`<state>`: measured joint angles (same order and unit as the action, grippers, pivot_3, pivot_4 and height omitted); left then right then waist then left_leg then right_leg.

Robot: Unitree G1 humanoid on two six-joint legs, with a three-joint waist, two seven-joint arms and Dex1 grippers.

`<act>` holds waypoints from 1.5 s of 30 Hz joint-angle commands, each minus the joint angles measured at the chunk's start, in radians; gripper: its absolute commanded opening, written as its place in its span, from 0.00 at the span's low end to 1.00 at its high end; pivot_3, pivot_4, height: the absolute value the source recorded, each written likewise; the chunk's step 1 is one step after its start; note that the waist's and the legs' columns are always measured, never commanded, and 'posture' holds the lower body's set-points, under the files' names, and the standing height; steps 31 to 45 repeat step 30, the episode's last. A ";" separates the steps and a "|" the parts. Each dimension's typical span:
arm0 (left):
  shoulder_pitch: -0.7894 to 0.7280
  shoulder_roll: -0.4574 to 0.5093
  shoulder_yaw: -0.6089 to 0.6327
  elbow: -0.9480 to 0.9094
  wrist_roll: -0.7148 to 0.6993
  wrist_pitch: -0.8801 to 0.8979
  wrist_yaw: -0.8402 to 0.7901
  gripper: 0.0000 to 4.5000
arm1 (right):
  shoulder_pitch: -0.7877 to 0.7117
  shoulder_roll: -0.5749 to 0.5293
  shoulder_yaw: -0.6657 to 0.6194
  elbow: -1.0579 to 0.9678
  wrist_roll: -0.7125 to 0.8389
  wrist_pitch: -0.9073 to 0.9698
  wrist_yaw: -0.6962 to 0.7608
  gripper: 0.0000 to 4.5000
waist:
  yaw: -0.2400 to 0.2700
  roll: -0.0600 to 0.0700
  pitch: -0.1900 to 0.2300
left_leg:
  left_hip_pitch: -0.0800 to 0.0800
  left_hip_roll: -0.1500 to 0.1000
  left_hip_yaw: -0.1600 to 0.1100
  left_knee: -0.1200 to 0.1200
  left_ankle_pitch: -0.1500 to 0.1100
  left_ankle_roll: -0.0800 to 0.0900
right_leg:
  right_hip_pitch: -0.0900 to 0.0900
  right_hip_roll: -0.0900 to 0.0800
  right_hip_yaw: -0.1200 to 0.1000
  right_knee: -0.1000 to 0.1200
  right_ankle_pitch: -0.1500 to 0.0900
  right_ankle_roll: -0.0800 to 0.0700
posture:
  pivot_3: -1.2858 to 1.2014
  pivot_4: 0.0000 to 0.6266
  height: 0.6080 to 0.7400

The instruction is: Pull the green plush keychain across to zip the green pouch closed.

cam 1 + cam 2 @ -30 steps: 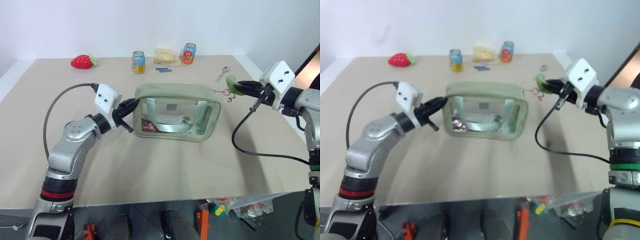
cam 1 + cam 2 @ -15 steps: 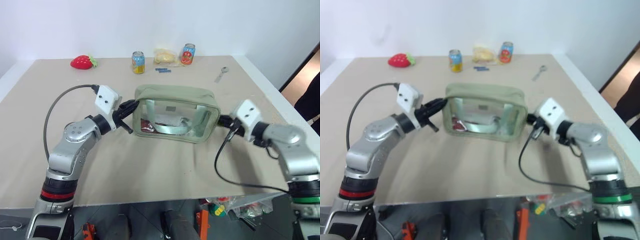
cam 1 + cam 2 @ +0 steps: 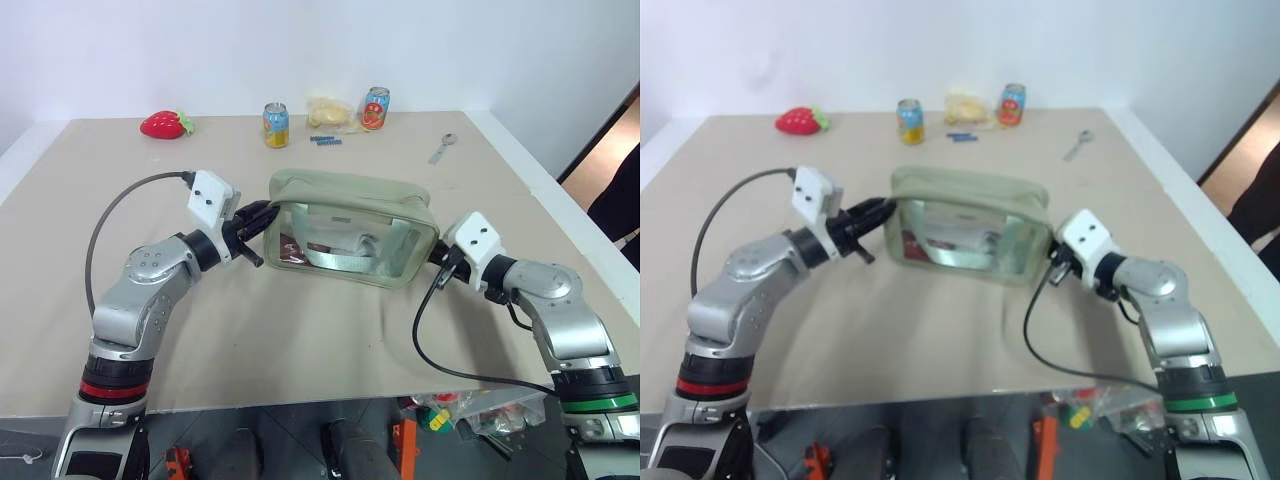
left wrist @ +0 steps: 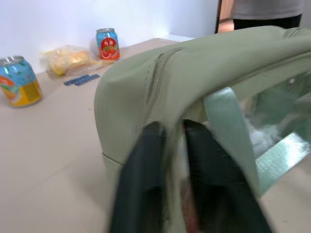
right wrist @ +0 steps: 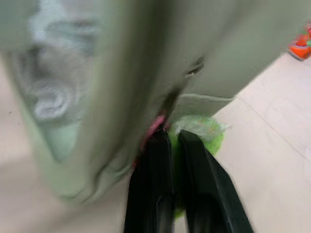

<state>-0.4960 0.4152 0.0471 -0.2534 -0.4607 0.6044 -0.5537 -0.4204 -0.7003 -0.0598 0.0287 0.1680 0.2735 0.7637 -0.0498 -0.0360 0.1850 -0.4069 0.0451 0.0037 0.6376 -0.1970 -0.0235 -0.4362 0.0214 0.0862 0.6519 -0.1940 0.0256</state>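
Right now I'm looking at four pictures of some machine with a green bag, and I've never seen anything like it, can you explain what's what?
It is a humanoid robot with two arms, each ending in a gripper of two black fingers. Two pictures look down from cameras in its head; the other two come from a camera on each wrist.

On the tan table stands the green pouch, with a clear front. The left gripper pinches the pouch's end. At the other end, the right gripper has its fingers around the green plush keychain, which hangs from the zipper.

Farther back lie a toy strawberry, two drink cans, a yellowish packet and a small metal tool.
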 commanded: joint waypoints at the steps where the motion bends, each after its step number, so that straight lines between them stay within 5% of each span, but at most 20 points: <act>1: -0.023 0.018 0.067 -0.034 -0.081 0.052 -0.014 0.51 | -0.044 -0.013 -0.084 -0.044 0.080 0.032 0.014 0.43 | 0.000 0.000 0.000 | 0.000 0.000 0.000 0.000 0.000 0.000 | 0.000 0.000 0.000 0.000 0.000 0.000 | 0.52 0.24 1.00; 8: -0.035 0.071 0.179 -0.050 -0.228 0.130 -0.042 1.00 | 0.006 -0.076 -0.198 -0.163 0.207 0.152 0.057 0.99 | 0.001 0.000 0.000 | -0.001 0.000 -0.001 -0.001 0.000 0.000 | -0.001 0.000 -0.001 0.000 0.001 0.002 | 0.52 0.24 1.00; 22: 0.177 0.112 0.208 -0.108 -0.144 0.004 -0.006 1.00 | 0.248 -0.108 -0.375 -0.426 0.354 0.371 -0.020 0.99 | 0.001 0.000 0.000 | 0.000 0.000 -0.001 -0.001 0.000 0.000 | 0.000 0.000 -0.001 0.000 -0.001 -0.002 | 0.52 0.24 1.00; 29: 0.274 0.086 0.118 -0.102 0.035 -0.128 0.061 1.00 | 0.371 -0.009 -0.295 -0.603 0.395 0.438 -0.121 0.99 | 0.002 0.000 0.000 | 0.000 0.000 -0.001 -0.001 0.000 0.000 | 0.000 0.000 0.000 -0.001 -0.001 -0.002 | 0.52 0.24 1.00; 45: 0.285 0.083 0.110 -0.105 0.043 -0.135 0.059 1.00 | 0.378 0.005 -0.294 -0.607 0.402 0.443 -0.136 0.99 | 0.002 0.000 0.000 | 0.000 0.000 -0.001 -0.001 0.000 0.000 | 0.000 0.000 0.000 -0.001 -0.001 -0.002 | 0.52 0.24 1.00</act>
